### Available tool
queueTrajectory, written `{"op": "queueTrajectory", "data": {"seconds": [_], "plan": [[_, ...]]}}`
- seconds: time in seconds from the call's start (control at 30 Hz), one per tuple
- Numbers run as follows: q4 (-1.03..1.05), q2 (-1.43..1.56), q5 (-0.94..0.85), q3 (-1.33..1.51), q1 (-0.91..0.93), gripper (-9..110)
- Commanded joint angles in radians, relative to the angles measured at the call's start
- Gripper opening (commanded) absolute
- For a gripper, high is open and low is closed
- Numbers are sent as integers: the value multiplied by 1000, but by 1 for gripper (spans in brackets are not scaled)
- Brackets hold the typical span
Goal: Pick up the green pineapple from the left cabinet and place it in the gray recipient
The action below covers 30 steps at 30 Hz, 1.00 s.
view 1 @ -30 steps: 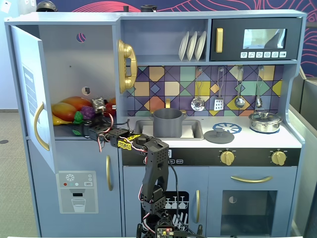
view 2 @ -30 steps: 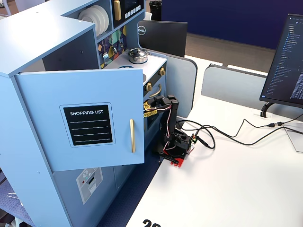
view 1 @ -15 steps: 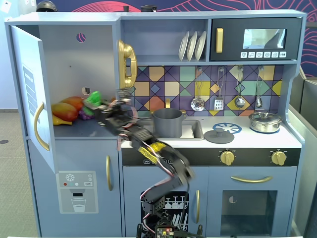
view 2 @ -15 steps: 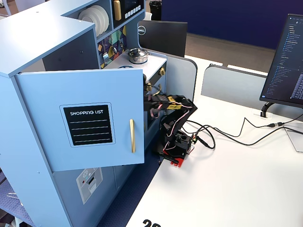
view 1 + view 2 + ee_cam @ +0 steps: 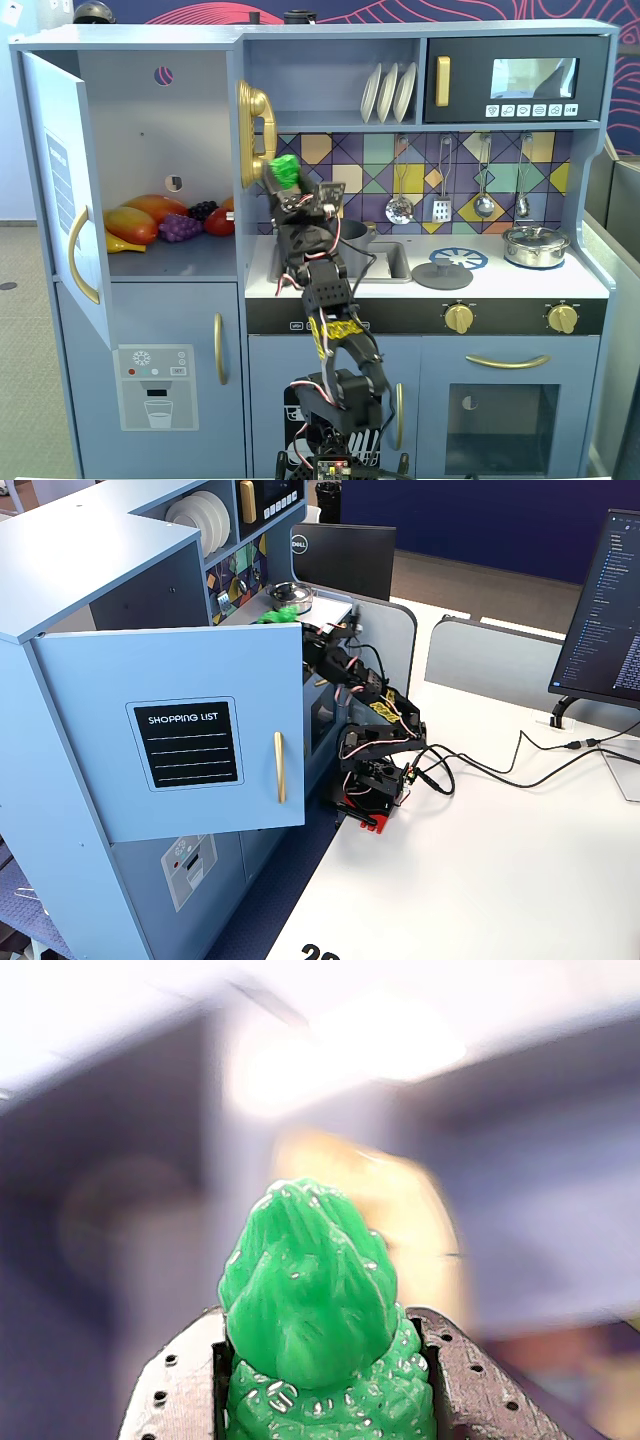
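the black two-finger gripper (image 5: 283,180) clamps the bumpy bright green plastic pineapple (image 5: 285,170) just right of the tall blue-gray cabinet (image 5: 150,120), above the counter.

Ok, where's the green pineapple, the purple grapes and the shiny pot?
green pineapple (image 5: 315,1310), wrist view, its bumpy middle
purple grapes (image 5: 181,227), a fixed view, middle of the bunch
shiny pot (image 5: 536,246), a fixed view, its lid

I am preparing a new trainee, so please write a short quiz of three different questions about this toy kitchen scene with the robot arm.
1. True or false: the gripper is shut on the green pineapple.
2. The left cabinet door is: A) open B) closed.
3. What hangs on the tiled wall above the silver pot?

Key: 1 true. 2 A. 3 Utensils.
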Motion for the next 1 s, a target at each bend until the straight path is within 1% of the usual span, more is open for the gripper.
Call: {"op": "queueTrajectory", "data": {"seconds": [0.0,0.17,0.27,0.53,0.57,0.6,0.67,0.7,0.73,0.77,0.83,0.87,0.97], "plan": [[91,-133,21,-138,175,0],[290,-347,-29,-324,249,0],[367,-471,-58,-419,268,0],[374,-718,-121,-523,310,0],[374,-736,-123,-534,319,4],[373,-749,-100,-545,325,12],[367,-756,-31,-560,339,32],[367,-756,-18,-565,339,39],[368,-755,-11,-569,342,43],[377,-749,-9,-572,342,44],[411,-715,-8,-572,344,45],[434,-684,-14,-565,341,43],[604,-520,-41,-509,316,29]]}}
